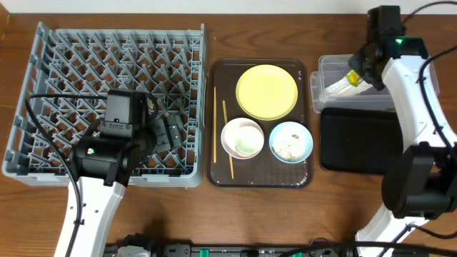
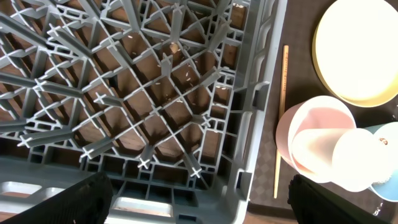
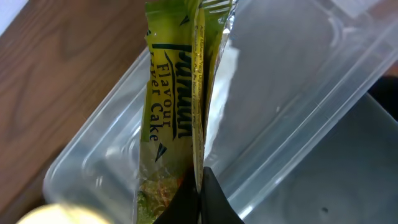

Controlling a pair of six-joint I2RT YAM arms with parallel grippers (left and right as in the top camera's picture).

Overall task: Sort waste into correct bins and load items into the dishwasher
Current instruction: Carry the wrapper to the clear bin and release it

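My right gripper [image 1: 363,68] is shut on the green-and-yellow snack wrapper [image 3: 171,93] and holds it over the clear plastic tub [image 1: 335,70]; the wrapper [image 1: 351,80] hangs into the tub [image 3: 280,106]. The black tray [image 1: 357,139] lies just in front of the tub. My left gripper [image 1: 166,132] is open and empty over the near right corner of the grey dish rack [image 1: 71,50]. In the left wrist view the rack [image 2: 155,99] shows rice-like scraps under its lattice. The yellow plate [image 1: 266,91], white bowl [image 1: 241,137], light blue bowl [image 1: 290,141] with scraps and chopsticks [image 1: 215,125] lie on the brown tray.
The dark brown serving tray [image 1: 307,178] sits between the rack and the bins. The left wrist view shows the plate [image 2: 354,50], the white bowl [image 2: 311,134] with a white cup [image 2: 357,158] in it, and one chopstick [image 2: 281,118].
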